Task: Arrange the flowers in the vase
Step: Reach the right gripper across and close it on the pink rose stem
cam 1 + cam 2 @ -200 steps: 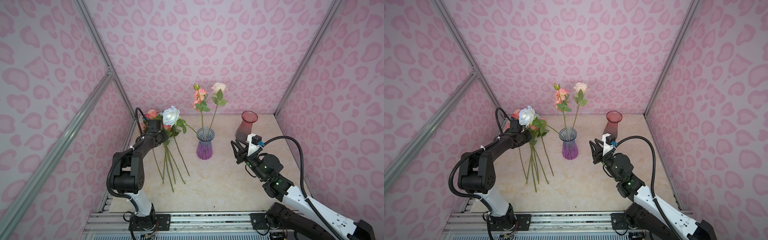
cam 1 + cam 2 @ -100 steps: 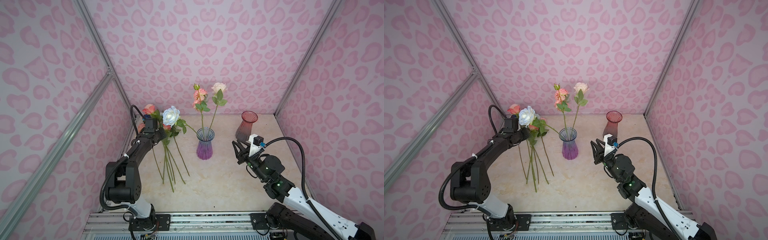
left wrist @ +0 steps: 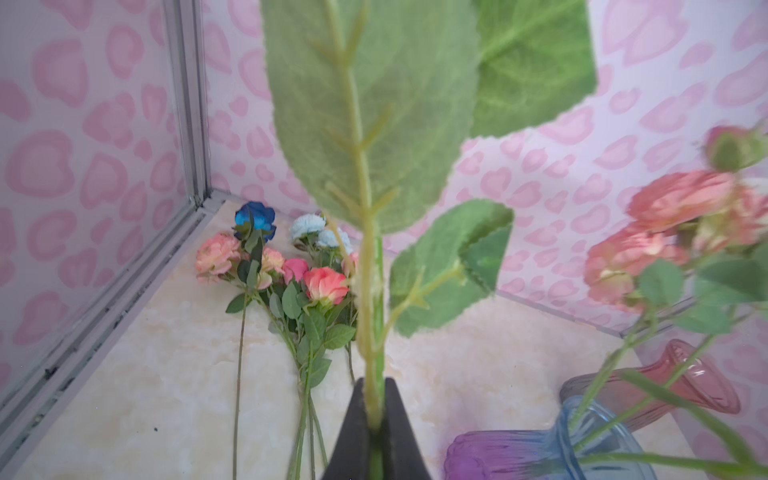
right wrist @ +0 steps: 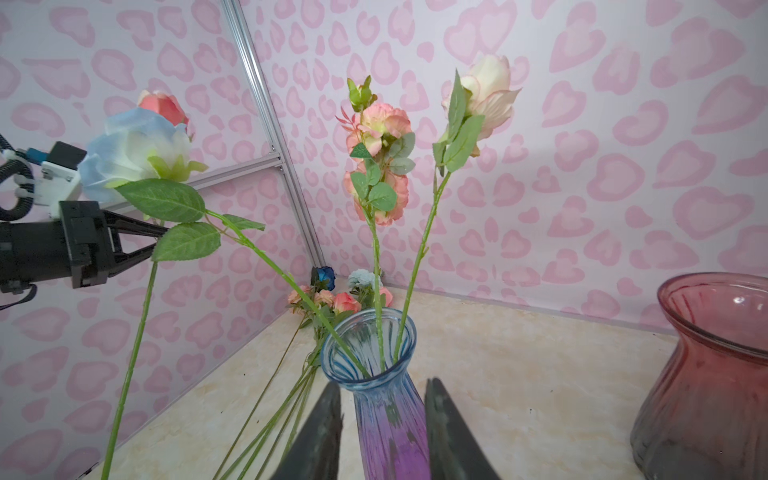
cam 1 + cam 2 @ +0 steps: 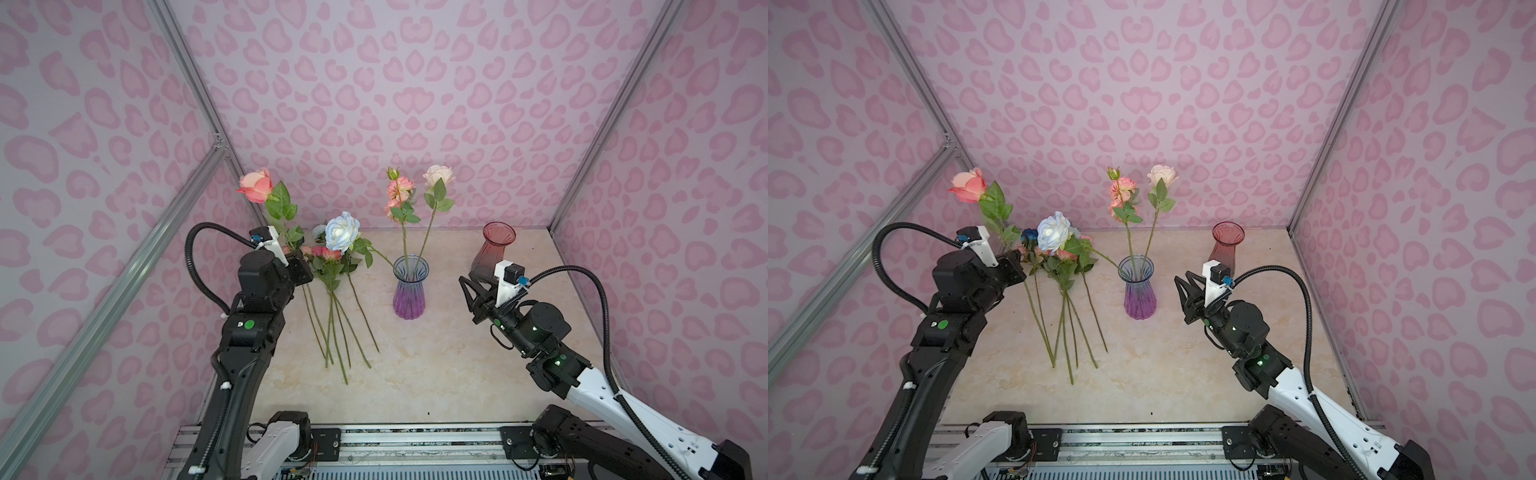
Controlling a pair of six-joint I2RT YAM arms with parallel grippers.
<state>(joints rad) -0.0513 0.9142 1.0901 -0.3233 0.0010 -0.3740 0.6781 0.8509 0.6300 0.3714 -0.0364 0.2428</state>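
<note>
Coral on top, thin green below: found one rose (image 5: 255, 185) held upright at far left, clear of table (image 5: 436, 365), stem pinched in clamped left gripper (image 3: 376, 419). Could snag leaning white-blue rose (image 5: 341, 230) on way right, or tip vase (image 5: 409, 291) at centre with trailing stem. Might jam too, with three stems crowding narrow neck. Saw right gripper (image 5: 468, 286) near right of vase, jaws parted, holding nothing. Counted remaining flowers (image 5: 332, 299) flat on table left of vase, heads far. Looks springy, top-heavy, broad-leaved above grip.
</note>
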